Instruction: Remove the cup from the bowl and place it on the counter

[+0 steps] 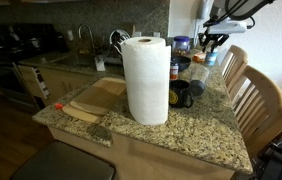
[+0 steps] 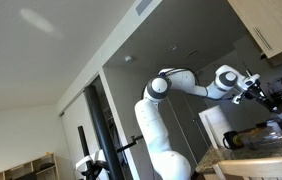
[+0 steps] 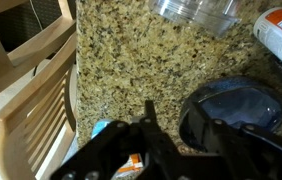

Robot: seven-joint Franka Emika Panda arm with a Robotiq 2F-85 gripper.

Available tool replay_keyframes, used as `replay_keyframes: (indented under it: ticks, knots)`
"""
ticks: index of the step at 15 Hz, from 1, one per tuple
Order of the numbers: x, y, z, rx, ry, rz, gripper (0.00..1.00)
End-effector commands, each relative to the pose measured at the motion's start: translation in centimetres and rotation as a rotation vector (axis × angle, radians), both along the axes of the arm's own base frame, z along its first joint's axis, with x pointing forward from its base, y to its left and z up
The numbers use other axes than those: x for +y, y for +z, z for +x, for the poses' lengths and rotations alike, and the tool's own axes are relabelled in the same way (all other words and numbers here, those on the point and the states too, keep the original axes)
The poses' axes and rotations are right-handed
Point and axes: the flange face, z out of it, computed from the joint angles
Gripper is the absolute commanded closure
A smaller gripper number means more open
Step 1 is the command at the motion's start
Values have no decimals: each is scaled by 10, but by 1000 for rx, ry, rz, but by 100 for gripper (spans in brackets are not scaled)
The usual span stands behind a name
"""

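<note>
- The cup [image 3: 196,12] shows in the wrist view, at twelve o'clock and cut off by the top edge. It looks to lie on its side on the bare granite, not inside anything.
- The bowl [image 3: 236,100], dark and glassy, sits at about five o'clock from the cup and a little apart from it. From here its hollow looks empty.
- So I'd judge the lift-out done and the cup set down on the counter [image 3: 131,70]. What remains is getting away cleanly.
- The pincer [image 3: 181,122] hangs above the granite beside the bowl. It is spread, with nothing between its fingers [image 3: 147,112] but stone.
- In an exterior view the pincer [image 1: 214,40] is well above the far corner of the counter. The arm reaches out high in an exterior view [image 2: 186,85].
- To finish well, I'd go straight up before swinging anywhere. The bowl's rim is at three o'clock from the fingers, and a white container with an orange band [image 3: 281,28] stands at three o'clock from the cup.
- A light, see-through tumbler rolls easily, so I'd keep any sideways move away from twelve o'clock.
- Farther off, well out of the way, are the paper towel roll [image 1: 145,80], the black mug [image 1: 182,95], the cutting board [image 1: 99,97] and the wooden chairs [image 3: 31,90].
</note>
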Motion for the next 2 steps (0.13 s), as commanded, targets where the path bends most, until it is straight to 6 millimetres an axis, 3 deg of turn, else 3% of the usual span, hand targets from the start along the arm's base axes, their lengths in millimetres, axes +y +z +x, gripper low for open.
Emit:
replay_keyframes:
  ticks: [1,2]
  knots:
    - [0,0,0,1,0,0,59]
    - [0,0,0,1,0,0,59]
